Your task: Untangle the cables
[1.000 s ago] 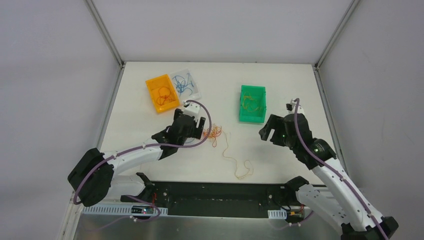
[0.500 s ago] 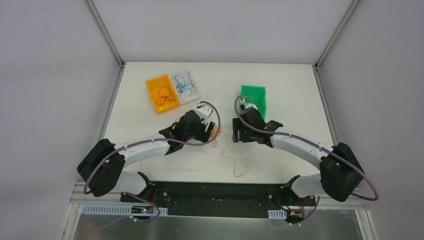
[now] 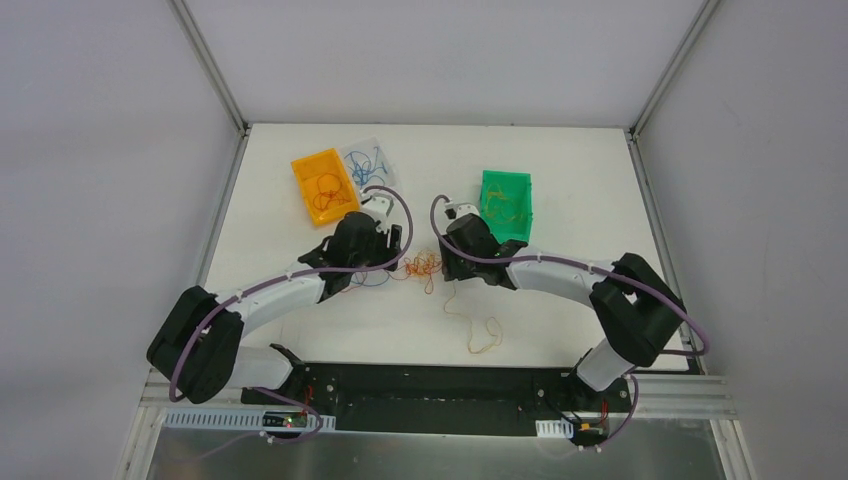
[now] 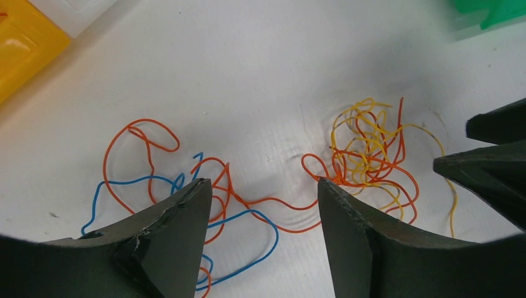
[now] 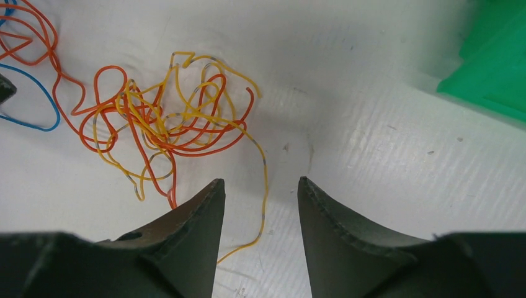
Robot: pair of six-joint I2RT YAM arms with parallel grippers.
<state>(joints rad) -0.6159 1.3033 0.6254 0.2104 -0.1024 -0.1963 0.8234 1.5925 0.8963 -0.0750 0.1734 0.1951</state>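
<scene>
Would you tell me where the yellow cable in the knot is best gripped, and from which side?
Grip the yellow tail where it runs clear of the orange-and-yellow knot, coming straight down from above with the right fingers astride it. There it lies flat and single, so the fingers would probably close on that strand only; inside the knot orange loops cross it.

The cables point(image 3: 425, 268) lie tangled flat on the counter point(image 3: 400, 335). A tight knot of orange-red and yellow strands point(image 5: 167, 118) joins, by two orange-red strands, looser blue and orange-red loops point(image 4: 178, 184) to its left. A long yellow strand point(image 3: 470, 322) trails from the knot toward the near edge.
</scene>
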